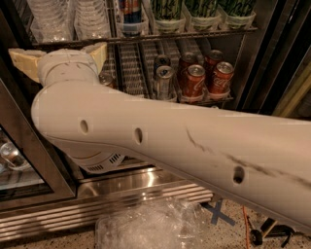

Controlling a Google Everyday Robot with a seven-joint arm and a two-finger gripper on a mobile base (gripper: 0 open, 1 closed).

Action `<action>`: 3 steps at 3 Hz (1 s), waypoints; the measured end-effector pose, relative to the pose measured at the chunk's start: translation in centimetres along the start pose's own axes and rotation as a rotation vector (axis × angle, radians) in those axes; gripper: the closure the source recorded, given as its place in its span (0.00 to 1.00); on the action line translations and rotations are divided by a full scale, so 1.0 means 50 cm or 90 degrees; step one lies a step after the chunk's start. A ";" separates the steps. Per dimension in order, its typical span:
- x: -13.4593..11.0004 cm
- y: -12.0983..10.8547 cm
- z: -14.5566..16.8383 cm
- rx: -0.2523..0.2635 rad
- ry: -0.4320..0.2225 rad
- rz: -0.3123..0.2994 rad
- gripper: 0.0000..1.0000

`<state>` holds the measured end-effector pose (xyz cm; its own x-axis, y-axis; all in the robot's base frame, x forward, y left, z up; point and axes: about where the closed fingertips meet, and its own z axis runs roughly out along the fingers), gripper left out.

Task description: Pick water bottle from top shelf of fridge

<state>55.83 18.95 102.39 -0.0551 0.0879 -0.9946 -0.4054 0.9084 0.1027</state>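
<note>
The fridge [269, 53] stands open in front of me. Clear ribbed water bottles [48, 19] stand in lanes at the left of the top shelf [194, 33]; their caps are cut off by the frame's top edge. My gripper [60, 56] is just below the shelf's front rail, under those bottles. Its two cream fingers [22, 62] are spread wide apart and hold nothing. My thick cream arm crosses the whole view from lower right to upper left and hides most of the lower racks.
Red cans [194, 80] and a silver can [164, 81] stand on the middle rack. Green-labelled bottles [167, 9] and a blue-labelled bottle [130, 12] fill the top shelf's right. A glass door frame [29, 151] stands left. Crumpled clear plastic [150, 226] lies on the floor.
</note>
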 end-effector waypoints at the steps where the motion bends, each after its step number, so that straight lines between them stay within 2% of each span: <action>1: -0.005 0.001 -0.004 0.005 -0.005 0.004 0.00; 2: -0.035 0.000 -0.007 0.024 -0.028 0.013 0.02; 3: -0.065 0.000 -0.008 0.041 -0.048 0.008 0.16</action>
<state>55.64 18.51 105.62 0.0093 0.1281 -0.9917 -0.3458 0.9310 0.1170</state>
